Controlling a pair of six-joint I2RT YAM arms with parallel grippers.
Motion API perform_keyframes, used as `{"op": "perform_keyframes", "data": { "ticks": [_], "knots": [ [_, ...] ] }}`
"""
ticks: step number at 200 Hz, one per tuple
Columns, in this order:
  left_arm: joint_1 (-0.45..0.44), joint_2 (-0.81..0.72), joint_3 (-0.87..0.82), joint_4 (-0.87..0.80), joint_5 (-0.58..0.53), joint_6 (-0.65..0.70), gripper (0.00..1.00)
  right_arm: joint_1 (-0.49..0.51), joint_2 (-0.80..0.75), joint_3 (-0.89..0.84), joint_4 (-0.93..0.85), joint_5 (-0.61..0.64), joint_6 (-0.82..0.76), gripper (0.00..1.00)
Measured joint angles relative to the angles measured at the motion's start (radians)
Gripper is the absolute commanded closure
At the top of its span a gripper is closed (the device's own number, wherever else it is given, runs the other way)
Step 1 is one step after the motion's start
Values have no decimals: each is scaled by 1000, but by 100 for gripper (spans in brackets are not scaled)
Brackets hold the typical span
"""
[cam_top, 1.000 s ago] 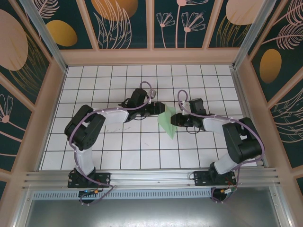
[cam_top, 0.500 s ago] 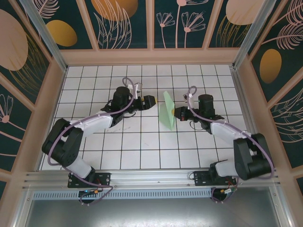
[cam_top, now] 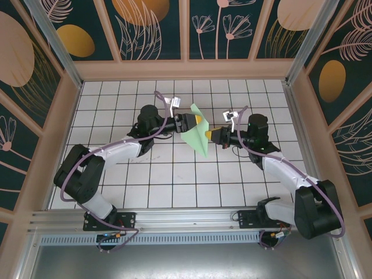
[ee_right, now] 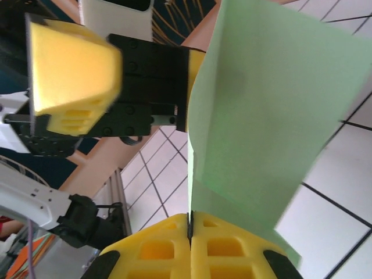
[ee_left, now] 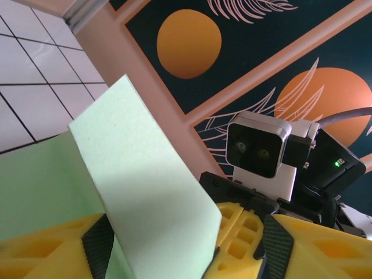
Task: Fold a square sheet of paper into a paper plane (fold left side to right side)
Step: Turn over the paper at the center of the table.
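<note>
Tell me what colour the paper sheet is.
The paper sheet is plain pale green, unmarked; the right wrist view shows it best.

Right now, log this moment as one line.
right gripper: shut on green paper | left gripper: open around it | fold: creased, raised between grippers

White gridded tabletop (cam_top: 116, 174), teal walls (cam_top: 168, 40) with orange discs (cam_top: 75, 39), aluminium front rail (cam_top: 186, 218)

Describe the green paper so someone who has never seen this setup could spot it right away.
Find the white tiled table, then its middle, where the left gripper and right gripper meet. The pale green paper hangs tilted between them, the only green thing above the white tiles.
</note>
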Motion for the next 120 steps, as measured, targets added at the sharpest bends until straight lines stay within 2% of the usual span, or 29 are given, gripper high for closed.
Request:
{"op": "perform_keyframes", "data": {
  "ticks": [20, 51, 120],
  "knots": [
    [0, 5, 2, 5, 4, -13, 37, 3, 0, 0, 25, -17, 20, 100],
    [0, 8, 2, 20, 15, -26, 53, 5, 0, 0, 50, -28, 40, 100],
    [0, 8, 2, 32, 15, -28, 72, 4, 0, 0, 54, -26, 48, 100]
  ]
}}
